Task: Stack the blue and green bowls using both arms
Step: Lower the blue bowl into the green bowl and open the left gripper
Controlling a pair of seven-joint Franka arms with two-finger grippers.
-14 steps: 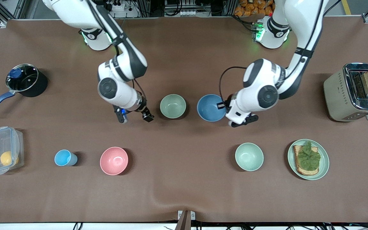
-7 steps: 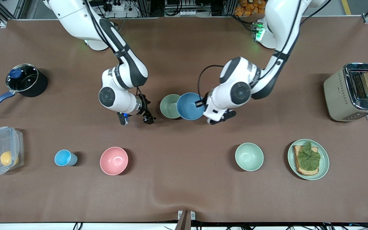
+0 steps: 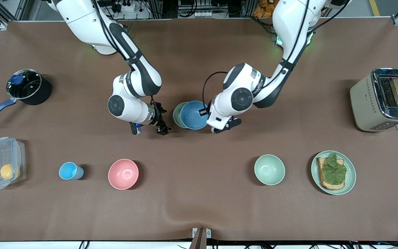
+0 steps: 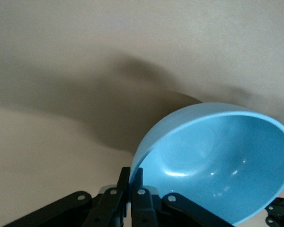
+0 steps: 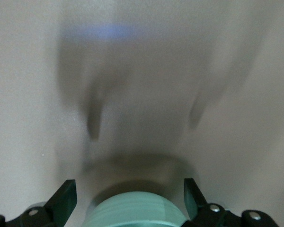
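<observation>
The blue bowl (image 3: pixel 193 115) is hanging tilted in the air, pinched by its rim in the left pincer (image 4: pixel 130 189), overlapping the green bowl (image 3: pixel 177 114) that is sitting on the worktop (image 3: pixel 199 207) midway between the arms. The right pincer (image 5: pixel 130 194) is spread wide beside the green bowl, gripping nothing. A likely risk: since the blue bowl is tilted and not centred, lowering it now could catch the green rim, nudging that bowl sideways or leaving the stack crooked.
</observation>
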